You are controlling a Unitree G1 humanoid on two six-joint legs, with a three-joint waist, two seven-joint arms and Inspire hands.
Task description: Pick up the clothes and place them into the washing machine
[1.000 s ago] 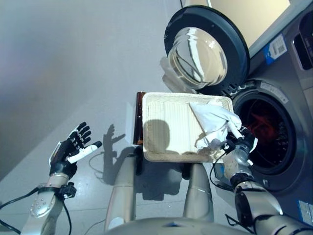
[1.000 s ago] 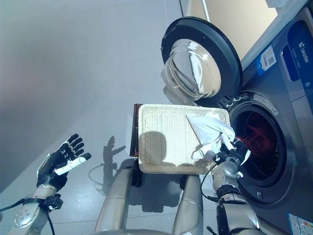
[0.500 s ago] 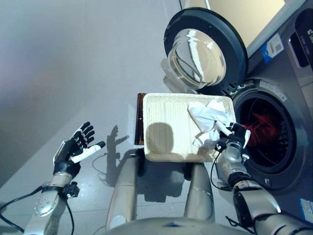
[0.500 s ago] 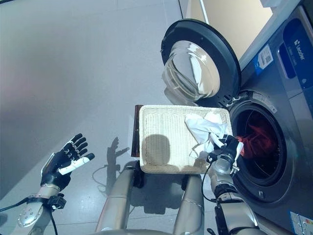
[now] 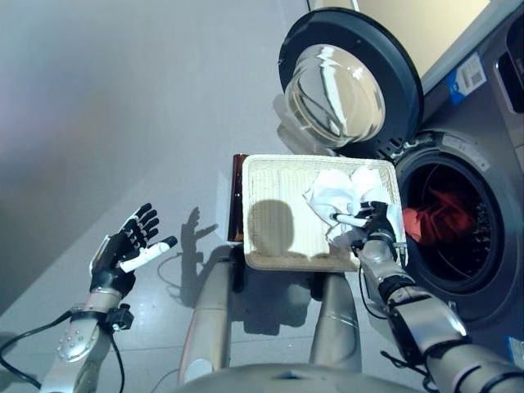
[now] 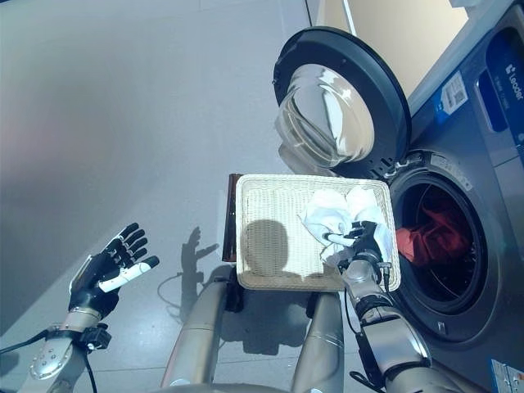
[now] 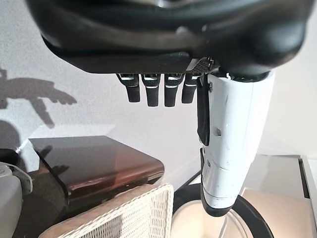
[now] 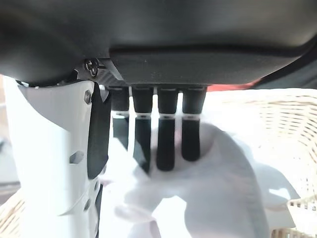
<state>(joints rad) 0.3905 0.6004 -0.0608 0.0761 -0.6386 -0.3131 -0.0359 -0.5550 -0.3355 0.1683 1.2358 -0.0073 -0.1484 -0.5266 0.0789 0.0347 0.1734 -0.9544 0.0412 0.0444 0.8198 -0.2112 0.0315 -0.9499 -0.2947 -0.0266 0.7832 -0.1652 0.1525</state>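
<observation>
1. The right hand (image 6: 365,243) is over the right part of the basket (image 6: 274,214), on the white cloth (image 6: 327,217). In its wrist view the fingers (image 8: 166,134) reach down straight onto the cloth and the white-covered thumb (image 8: 54,148) stands beside them; nothing is curled round the fabric, so the hand is released, only touching it.
2. The white cloth lies crumpled inside the basket, in its right half, near the rim closest to the washer (image 6: 458,246). Part of it bunches under and around the right hand.
3. The basket is a pale woven tray, sitting on a dark brown stand (image 5: 237,196) whose edge shows along the basket's left side. The basket's left half is bare weave.
4. Just right of the basket is the washer's round drum opening (image 6: 438,250), with a red garment (image 6: 426,237) already lying inside.
5. The washer's door (image 6: 340,106) is swung wide open, standing beyond the basket's far edge, its glass bowl facing out.
6. The left hand (image 5: 123,250) is held well apart to the left over the grey floor (image 5: 123,98), its fingers (image 7: 153,89) spread and relaxed, holding nothing.
</observation>
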